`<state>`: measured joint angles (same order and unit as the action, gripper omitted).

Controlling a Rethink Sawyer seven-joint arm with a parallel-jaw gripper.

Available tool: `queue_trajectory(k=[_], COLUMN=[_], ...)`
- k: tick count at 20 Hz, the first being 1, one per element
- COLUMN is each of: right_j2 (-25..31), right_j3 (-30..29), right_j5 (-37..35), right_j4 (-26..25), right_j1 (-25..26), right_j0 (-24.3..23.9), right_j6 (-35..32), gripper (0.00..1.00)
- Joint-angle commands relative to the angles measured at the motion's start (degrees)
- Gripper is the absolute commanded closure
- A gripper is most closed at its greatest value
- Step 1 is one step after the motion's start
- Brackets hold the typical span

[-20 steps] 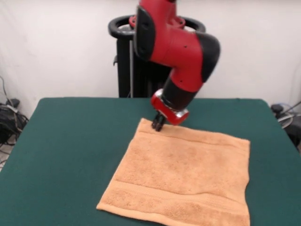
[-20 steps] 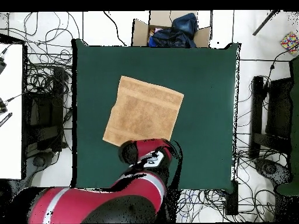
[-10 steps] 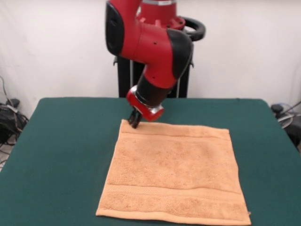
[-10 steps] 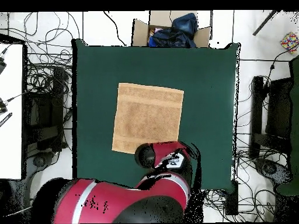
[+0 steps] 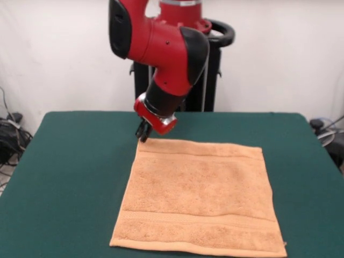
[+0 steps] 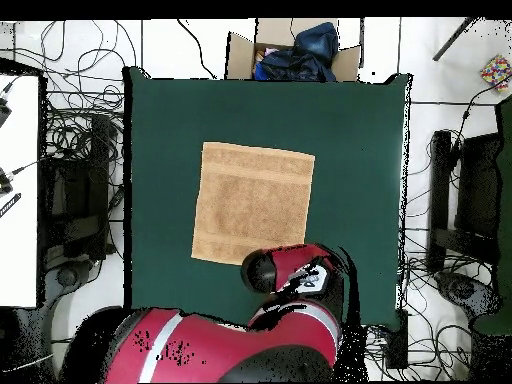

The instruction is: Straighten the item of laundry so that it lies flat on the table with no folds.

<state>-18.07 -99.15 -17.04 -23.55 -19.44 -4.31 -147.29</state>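
Note:
The item of laundry, an orange-tan towel (image 5: 199, 199), lies spread flat and roughly square on the dark green table (image 5: 70, 161), with a woven band near its near and far edges. In the overhead view the towel (image 6: 252, 203) sits left of the table's (image 6: 360, 150) middle. My gripper (image 5: 143, 133) hangs just above and beside the towel's far left corner in the front view; I cannot make out whether it touches the cloth. From above, the red arm (image 6: 290, 272) hides the gripper and overlaps the towel's lower right corner.
A cardboard box of dark clothes (image 6: 292, 50) stands beyond the table's top edge in the overhead view. Cables (image 6: 80, 130) lie on the floor around the table. A white surface (image 6: 18, 190) is at the left.
The towel swung from a skewed lie to square with the table, then stayed still. My gripper moved left in the front view along its far edge and now sits slightly off the corner.

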Motion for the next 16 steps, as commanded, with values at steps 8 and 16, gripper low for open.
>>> queue_trajectory(k=[8, 16], right_j2=[4.0, 0.2], right_j3=[0.2, -1.4], right_j5=[-7.4, -10.9], right_j4=[0.6, 0.8], right_j1=[-9.8, -27.1], right_j0=[4.5, 14.3], right_j6=[1.4, 1.3], gripper=[1.00, 1.00])
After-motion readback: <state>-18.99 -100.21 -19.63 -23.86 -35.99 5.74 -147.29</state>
